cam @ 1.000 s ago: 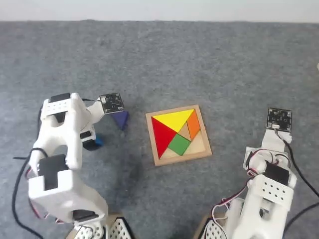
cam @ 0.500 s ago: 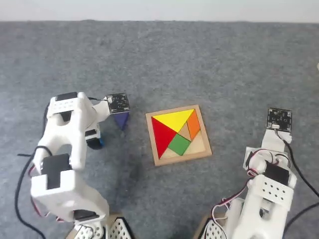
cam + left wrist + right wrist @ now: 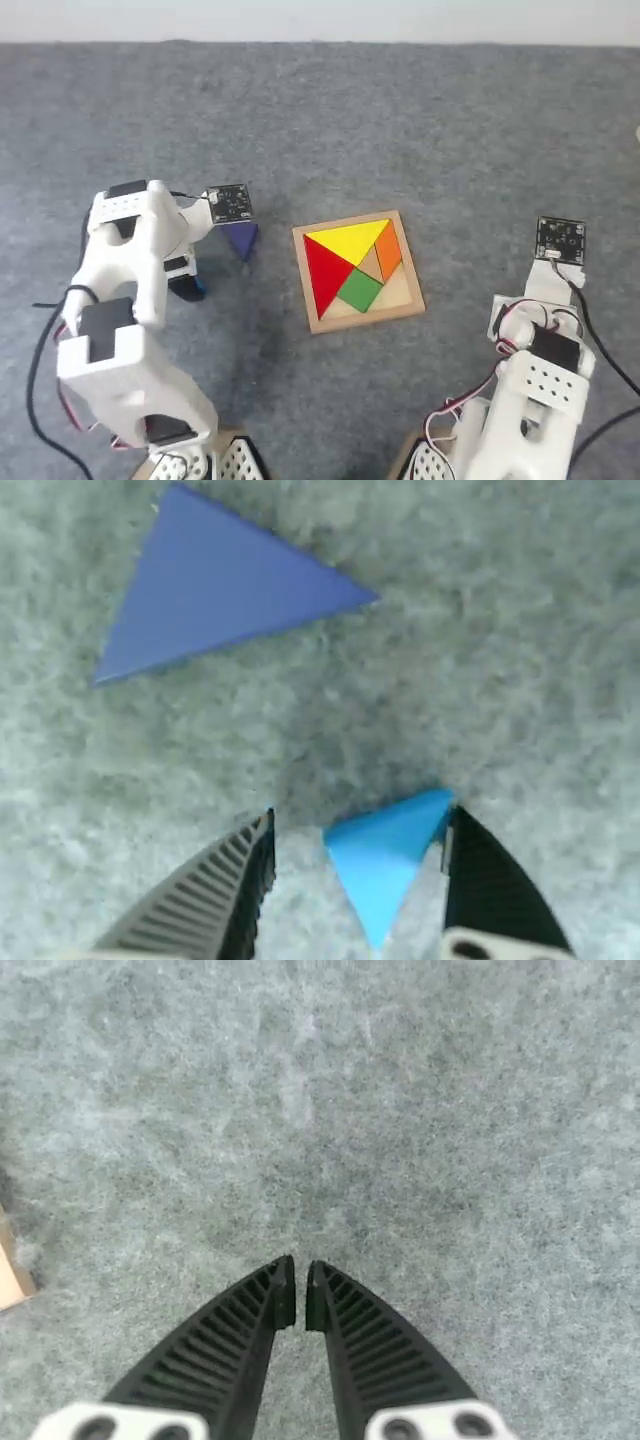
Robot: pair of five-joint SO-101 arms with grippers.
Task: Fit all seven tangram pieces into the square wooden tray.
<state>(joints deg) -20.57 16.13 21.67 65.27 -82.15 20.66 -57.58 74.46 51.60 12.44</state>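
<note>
Now the left tool (image 3: 360,818) is hanging open low over the surface (image 3: 400,120), jaws straddling the light blue triangle (image 3: 385,855), likely to close on its edges; the dark blue triangle (image 3: 215,585) is lying just beyond. The tray (image 3: 366,319), well apart, is holding five pieces (image 3: 325,272). The right tool (image 3: 300,1280) is resting closed, aside.

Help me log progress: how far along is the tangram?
Done: yellow, red, green, orange and brown pieces lie in the tray. In hand: the left gripper stands open around the light blue triangle on the carpet. Remaining: that piece, the dark blue triangle beside it, and the tray's bare wood to fill. The right gripper rests shut.
</note>
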